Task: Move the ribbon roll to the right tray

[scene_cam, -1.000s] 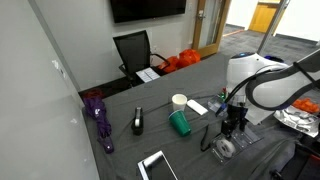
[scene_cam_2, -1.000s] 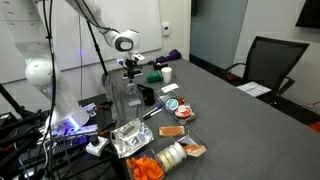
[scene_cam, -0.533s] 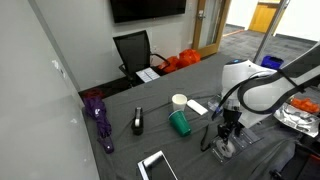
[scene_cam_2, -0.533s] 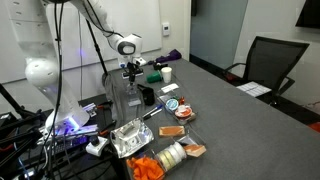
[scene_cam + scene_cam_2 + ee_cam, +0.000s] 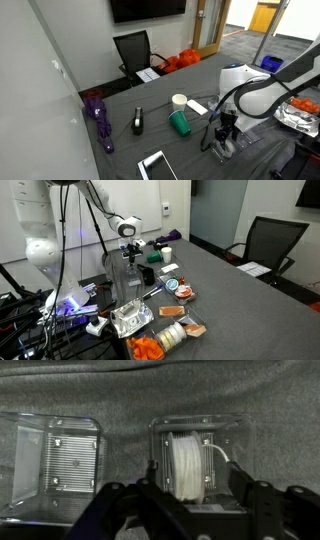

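In the wrist view the silvery-white ribbon roll (image 5: 187, 465) stands on its edge inside the right-hand clear plastic tray (image 5: 235, 430). A second clear tray (image 5: 55, 460) sits empty to its left. My gripper (image 5: 192, 495) is open, with one finger on each side of the roll and a gap on both sides. In both exterior views the gripper (image 5: 226, 143) (image 5: 130, 258) hangs low over the clear trays (image 5: 125, 282), and in the first most of the roll shows below it.
A green cup (image 5: 180, 123), a white cup (image 5: 179, 101), a black object (image 5: 138, 121) and a purple umbrella (image 5: 98, 115) lie on the grey table. A teal-and-red disc (image 5: 173, 282), a black cup (image 5: 146, 276), crumpled foil (image 5: 128, 318) and snack packs lie nearby.
The gripper has come down toward the trays over the last second. The roll and the trays have not moved.
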Robot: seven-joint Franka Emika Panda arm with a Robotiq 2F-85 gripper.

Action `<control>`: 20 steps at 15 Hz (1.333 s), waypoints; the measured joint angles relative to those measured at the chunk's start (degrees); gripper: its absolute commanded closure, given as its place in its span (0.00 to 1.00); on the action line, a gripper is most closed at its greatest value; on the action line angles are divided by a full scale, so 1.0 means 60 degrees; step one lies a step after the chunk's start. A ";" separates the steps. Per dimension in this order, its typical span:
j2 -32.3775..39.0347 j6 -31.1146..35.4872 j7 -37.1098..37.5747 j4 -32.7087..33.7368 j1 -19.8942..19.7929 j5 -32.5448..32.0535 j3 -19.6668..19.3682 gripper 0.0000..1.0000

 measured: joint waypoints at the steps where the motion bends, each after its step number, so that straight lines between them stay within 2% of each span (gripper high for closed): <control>1: 0.0057 0.0068 0.0078 0.0009 0.0039 0.0000 0.0000 0.22; 7: 0.0364 0.0440 0.0405 0.0072 0.0210 -0.0002 0.0000 0.33; 8: 0.0438 0.0519 0.0440 0.0087 0.0225 -0.0002 0.0000 0.56; 10: 0.0588 0.0639 0.0489 0.0115 0.0244 -0.0004 -0.0001 0.60; 14: 0.0741 0.0680 0.0497 0.0161 0.0249 -0.0004 -0.0001 0.89; 15: 0.0735 0.0679 0.0497 0.0161 0.0250 -0.0004 -0.0001 0.93; 20: 0.0486 0.0512 0.0497 0.0159 0.0291 -0.0004 0.0001 0.92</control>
